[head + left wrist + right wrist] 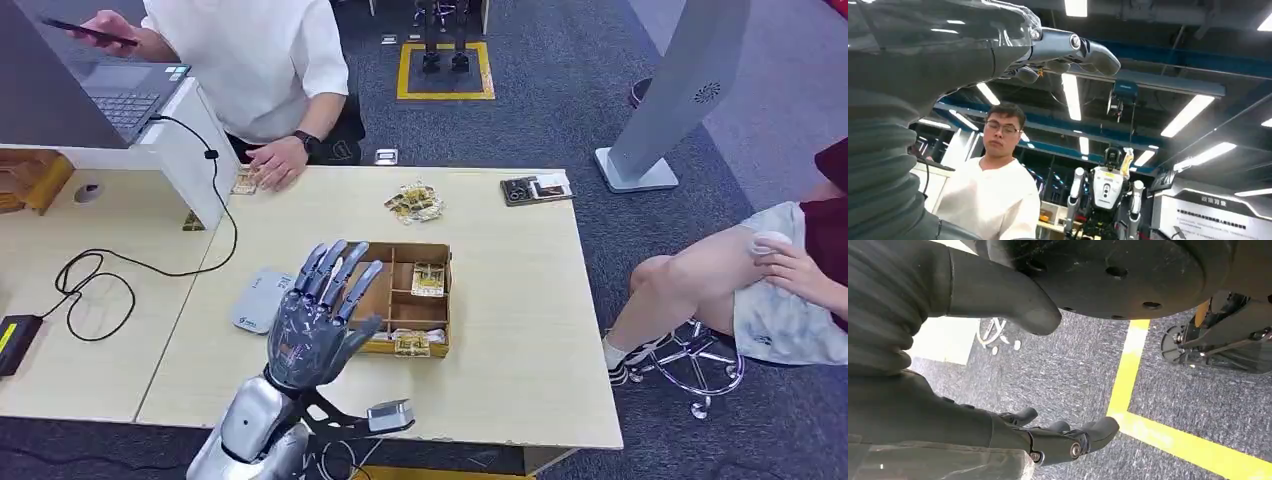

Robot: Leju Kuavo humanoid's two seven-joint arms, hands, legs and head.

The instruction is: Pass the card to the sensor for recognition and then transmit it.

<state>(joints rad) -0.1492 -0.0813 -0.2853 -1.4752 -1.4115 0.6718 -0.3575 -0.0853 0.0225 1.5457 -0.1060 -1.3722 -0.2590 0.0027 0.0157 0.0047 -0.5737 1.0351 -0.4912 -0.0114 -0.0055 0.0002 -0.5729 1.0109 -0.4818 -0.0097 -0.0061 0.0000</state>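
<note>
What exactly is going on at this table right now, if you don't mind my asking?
The robot's left hand is raised, open and empty, above the table, between the grey sensor pad and the wooden compartment box holding cards. No card has been picked up yet. Its right hand hangs open over the carpet. A person in white stands across the table; another sits at the right.

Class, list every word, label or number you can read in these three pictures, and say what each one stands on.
None can be read for certain.
Wall sign behind the other robot: dark characters, too small and blurred.
Grey sensor pad: small logo mark, unreadable.
Cards in the wooden box: print too small.
Laptop keys: illegible.
</note>
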